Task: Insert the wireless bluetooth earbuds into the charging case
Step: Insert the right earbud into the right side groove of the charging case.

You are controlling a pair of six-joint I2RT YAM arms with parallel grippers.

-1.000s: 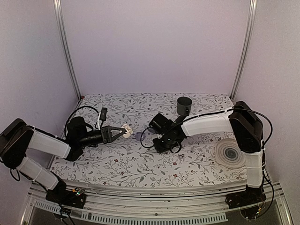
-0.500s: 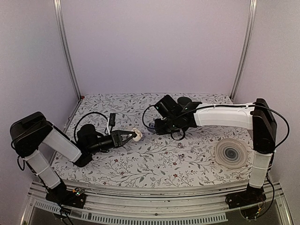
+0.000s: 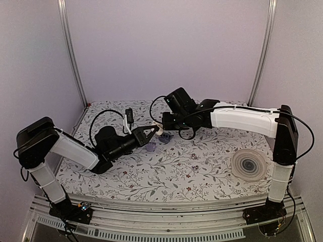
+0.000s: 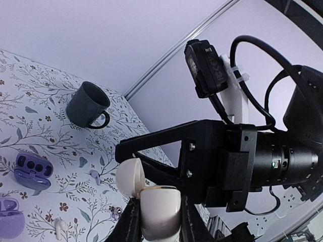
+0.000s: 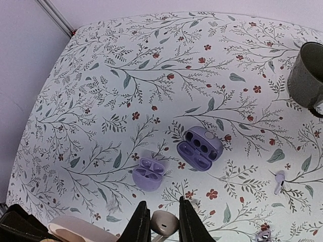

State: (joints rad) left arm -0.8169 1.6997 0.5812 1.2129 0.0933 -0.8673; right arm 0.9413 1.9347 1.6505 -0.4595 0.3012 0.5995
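Lilac disc (image 3: 248, 164) sits nearest, on the right of the floral cloth (image 3: 202, 176), well apart from the rest. Mid-table: left gripper (image 4: 160, 218) pinching an open white case (image 4: 151, 194). Right gripper (image 5: 161, 230) nipped on a small pale piece (image 5: 164, 221), can't tell what. Below them a small lilac case (image 5: 148, 171); just beyond it the charging case (image 5: 202, 147), open on the cloth. Loose earbud (image 5: 278, 181) lies right of it. Mug (image 5: 308, 80) is farthest; the right arm (image 3: 237, 121) hides it from above.

A floral table (image 5: 91, 75) carries a dark mug (image 5: 308, 80), an open purple case (image 5: 202, 148), a smaller lilac case (image 5: 149, 171) just beside it, a lilac earbud (image 5: 279, 181), perhaps a white one (image 4: 59, 228), and a ringed disc (image 3: 248, 164) at the right.
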